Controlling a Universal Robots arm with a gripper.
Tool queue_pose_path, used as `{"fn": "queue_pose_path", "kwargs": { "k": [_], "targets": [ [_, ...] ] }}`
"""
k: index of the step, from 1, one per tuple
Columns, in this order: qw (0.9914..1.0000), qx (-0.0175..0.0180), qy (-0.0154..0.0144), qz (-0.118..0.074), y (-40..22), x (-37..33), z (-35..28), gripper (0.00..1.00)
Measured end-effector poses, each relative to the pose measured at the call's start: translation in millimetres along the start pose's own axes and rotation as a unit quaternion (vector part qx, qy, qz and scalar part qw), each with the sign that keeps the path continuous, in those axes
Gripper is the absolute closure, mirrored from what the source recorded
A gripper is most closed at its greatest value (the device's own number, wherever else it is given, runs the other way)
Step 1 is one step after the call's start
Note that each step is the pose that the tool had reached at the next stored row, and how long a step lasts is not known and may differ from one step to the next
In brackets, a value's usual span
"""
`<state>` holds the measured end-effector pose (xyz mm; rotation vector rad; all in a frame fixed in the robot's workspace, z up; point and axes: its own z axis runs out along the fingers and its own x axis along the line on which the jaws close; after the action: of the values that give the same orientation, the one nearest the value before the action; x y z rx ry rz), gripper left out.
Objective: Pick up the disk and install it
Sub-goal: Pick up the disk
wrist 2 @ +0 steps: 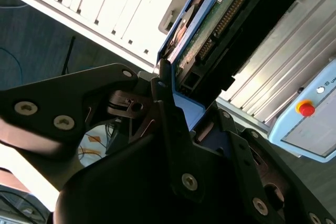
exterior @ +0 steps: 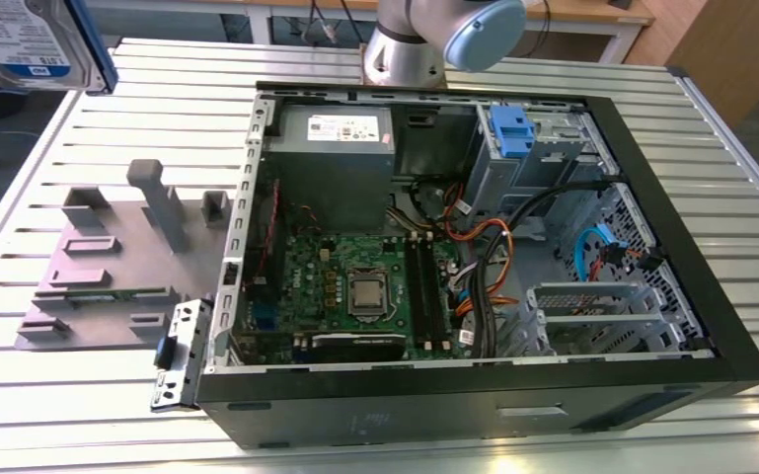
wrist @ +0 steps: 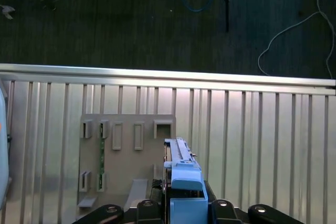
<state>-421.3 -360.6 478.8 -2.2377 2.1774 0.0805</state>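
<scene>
Slatted table [exterior: 76, 405] below; gripper [wrist: 185, 205] clamped on the blue carrier end of the disk [wrist: 180, 163], whose long axis runs straight out from the jaws. It hangs above the grey fixture [wrist: 123, 182], with the open computer case [exterior: 485, 400] well off to the exterior view's right.

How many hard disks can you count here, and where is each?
1. The disk sits clamped in the pincer, raised above the slatted table at the exterior view's left, outside the computer case. Others may be hidden in its bays.
</scene>
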Motion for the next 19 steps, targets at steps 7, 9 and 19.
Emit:
{"fn": "queue_pose_path", "kwargs": {
  "k": [7,9,19],
  "targets": [
    [0.99998,0.0002,-0.0064,0.0,0.0,0.5,-0.1,0.63],
    [0.99998,0.0002,-0.0065,0.0,-0.5,0.6,-0.1,0.63],
    [0.99998,0.0002,-0.0065,0.0,-4.4,0.6,-0.2,0.63]
  ]
}}
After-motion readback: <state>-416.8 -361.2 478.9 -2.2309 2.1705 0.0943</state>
